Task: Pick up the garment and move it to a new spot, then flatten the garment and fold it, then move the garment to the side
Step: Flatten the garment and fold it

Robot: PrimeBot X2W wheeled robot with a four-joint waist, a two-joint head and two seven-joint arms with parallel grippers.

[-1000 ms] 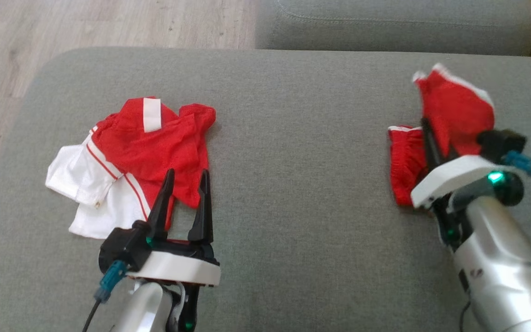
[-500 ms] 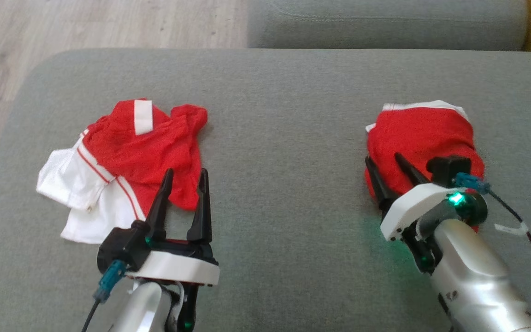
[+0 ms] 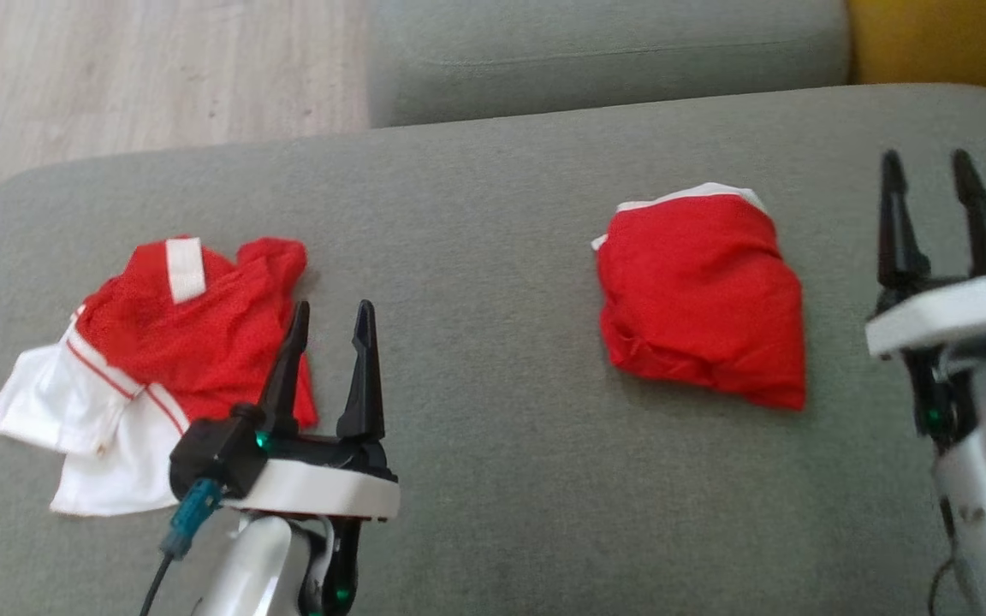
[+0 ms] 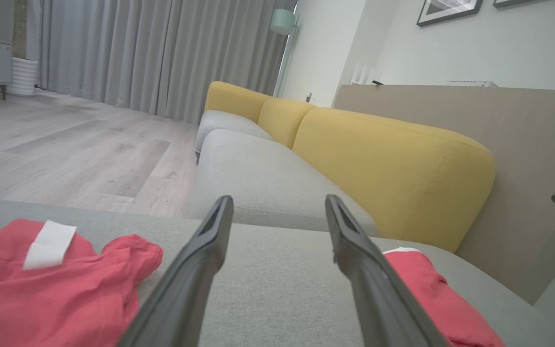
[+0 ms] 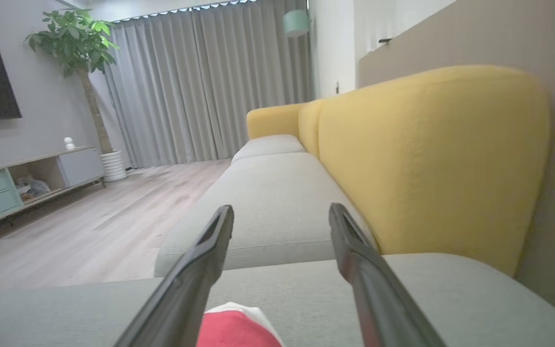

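Garment [image 3: 703,295], folded into a compact red bundle with a white hem showing at its 12 o'clock edge, lies on the grey sofa seat [image 3: 493,214], out toward 3 o'clock from the seat's middle. Nothing touches it.

The right gripper [image 3: 925,162] stands at the garment's 3 o'clock, clear of the cloth, fingers spread and empty. The left gripper [image 3: 332,310], also spread and empty, hovers at its 8 o'clock, just beside a crumpled red-and-white shirt [image 3: 159,342] lying well apart at 9 o'clock.

The likely trouble is the fold itself. Its 6 o'clock edge is rumpled and loose, so the bundle may slump open, and a finger swinging back low across the seat could snag it.

A second ago the right gripper was clamped on the garment as it lay on the seat. It has since let go and pulled away. The head camera has also turned, so the shirt's apparent shift is not real movement.
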